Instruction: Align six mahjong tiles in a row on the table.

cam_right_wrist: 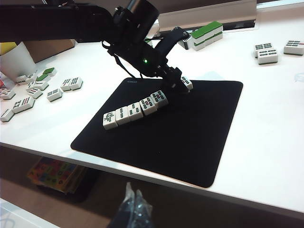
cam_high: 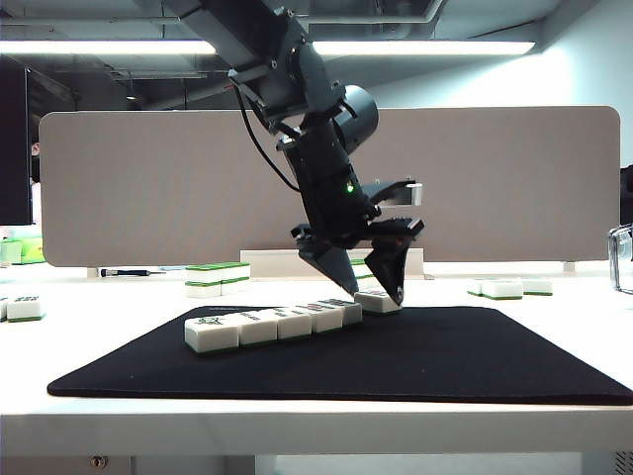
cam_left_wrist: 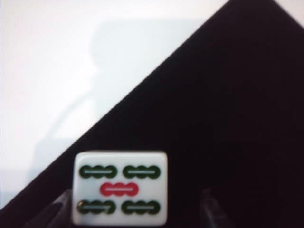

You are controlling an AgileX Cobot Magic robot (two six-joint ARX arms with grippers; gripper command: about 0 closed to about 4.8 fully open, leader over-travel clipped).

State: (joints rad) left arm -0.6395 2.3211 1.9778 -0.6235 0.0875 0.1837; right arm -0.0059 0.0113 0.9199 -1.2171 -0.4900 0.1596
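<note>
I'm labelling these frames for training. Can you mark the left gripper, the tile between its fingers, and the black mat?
left gripper (cam_high: 381,285), exterior view: midway between its open fingertips.
sixth tile (cam_left_wrist: 119,187), left wrist view: middle of its printed face, on the red mark.
black mat (cam_right_wrist: 190,137), right wrist view: bare cloth right of the tile row.

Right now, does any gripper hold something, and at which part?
The left gripper straddles the sixth mahjong tile with jaws wide, apparently not clamping. The right gripper holds nothing visible.
</note>
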